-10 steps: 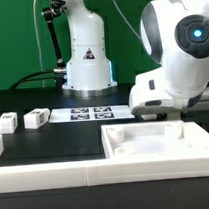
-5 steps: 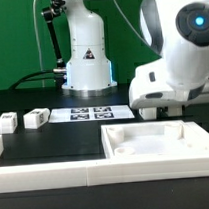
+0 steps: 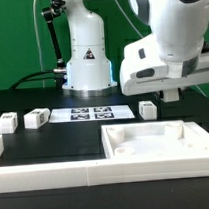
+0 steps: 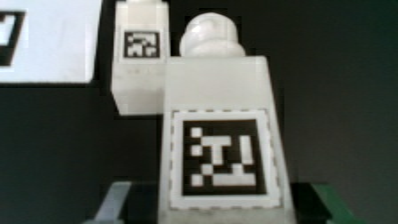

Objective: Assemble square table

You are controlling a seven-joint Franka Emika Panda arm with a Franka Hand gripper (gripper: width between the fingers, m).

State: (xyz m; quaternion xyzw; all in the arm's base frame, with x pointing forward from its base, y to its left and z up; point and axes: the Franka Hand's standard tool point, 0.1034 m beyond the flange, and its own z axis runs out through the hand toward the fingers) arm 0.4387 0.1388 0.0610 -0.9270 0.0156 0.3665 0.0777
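In the wrist view my gripper is shut on a white table leg with a black-and-white tag; its rounded tip points away from me. A second leg lies just beyond it, next to the marker board. In the exterior view my gripper hangs beyond the far edge of the square tabletop. The held leg shows just below the gripper. One leg lies to the gripper's left, and two more legs lie at the exterior view's left.
The marker board lies flat before the robot base. A long white border wall runs along the near edge.
The arm has risen. That has uncovered the leg lying behind the tabletop.
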